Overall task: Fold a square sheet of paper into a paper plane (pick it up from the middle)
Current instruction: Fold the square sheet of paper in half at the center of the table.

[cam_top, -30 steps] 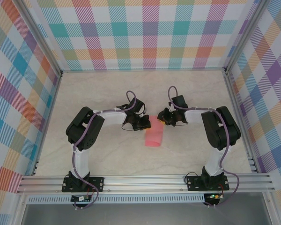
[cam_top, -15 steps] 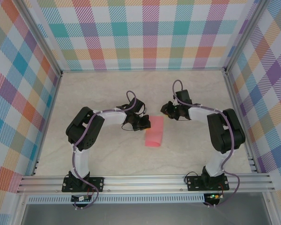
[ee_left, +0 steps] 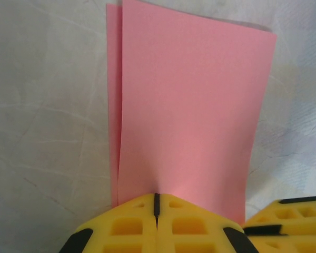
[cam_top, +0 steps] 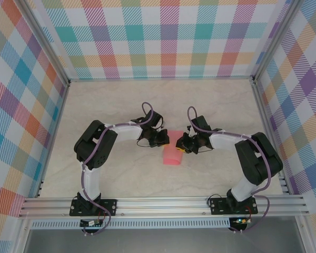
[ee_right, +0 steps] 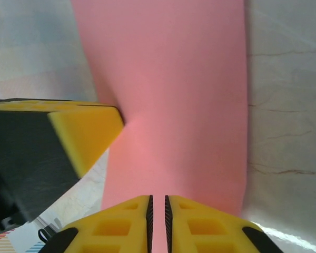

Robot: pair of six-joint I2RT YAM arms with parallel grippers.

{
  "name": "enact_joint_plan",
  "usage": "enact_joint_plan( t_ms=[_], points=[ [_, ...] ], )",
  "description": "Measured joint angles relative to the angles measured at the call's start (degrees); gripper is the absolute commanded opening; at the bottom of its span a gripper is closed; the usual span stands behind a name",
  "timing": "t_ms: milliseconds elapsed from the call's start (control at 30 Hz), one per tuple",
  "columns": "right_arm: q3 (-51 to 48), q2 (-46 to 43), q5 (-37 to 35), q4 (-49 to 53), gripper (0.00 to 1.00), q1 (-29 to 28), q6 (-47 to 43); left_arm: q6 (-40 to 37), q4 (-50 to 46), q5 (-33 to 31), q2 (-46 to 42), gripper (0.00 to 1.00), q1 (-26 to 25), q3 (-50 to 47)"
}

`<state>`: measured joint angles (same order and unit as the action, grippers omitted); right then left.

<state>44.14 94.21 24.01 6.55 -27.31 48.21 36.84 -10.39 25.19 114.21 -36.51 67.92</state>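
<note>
At the left gripper [ee_left: 156, 199]: pressed together, two yellow pads meeting on a hairline seam, pinching the left edge of the square sheet of paper [ee_left: 192, 105]. At the right gripper [ee_right: 157, 200]: nearly closed, with one thin dark slit between two yellow fingers, set against the pink edge. Cannot tell whether anything is pinched there.

Just beyond the claws: pink, doubled over into two layers, with a narrow strip of the lower layer peeking out along one side. Lying on the pale marbled table [cam_top: 121, 100] near its middle, between both claws and reaching toward the near rail.

Counted: one sheet, two arms, two grippers. Farther out, plaid walls [cam_top: 163, 37] on three sides.
</note>
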Motion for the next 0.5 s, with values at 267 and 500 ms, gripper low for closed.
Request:
enact_joint_plan(
  t_ms=[267, 500],
  points=[
    [-0.3, 2.9, 2.1, 1.0, 0.16, -0.1, -1.1, 1.2, 0.0, -0.2, 0.0, 0.00, 0.0, -0.1],
    [-4.5, -1.0, 3.0, 3.0, 0.17, -0.1, -3.3, 1.8, 0.8, -0.5, -0.3, 0.00, -0.1, -0.7]
  ],
)
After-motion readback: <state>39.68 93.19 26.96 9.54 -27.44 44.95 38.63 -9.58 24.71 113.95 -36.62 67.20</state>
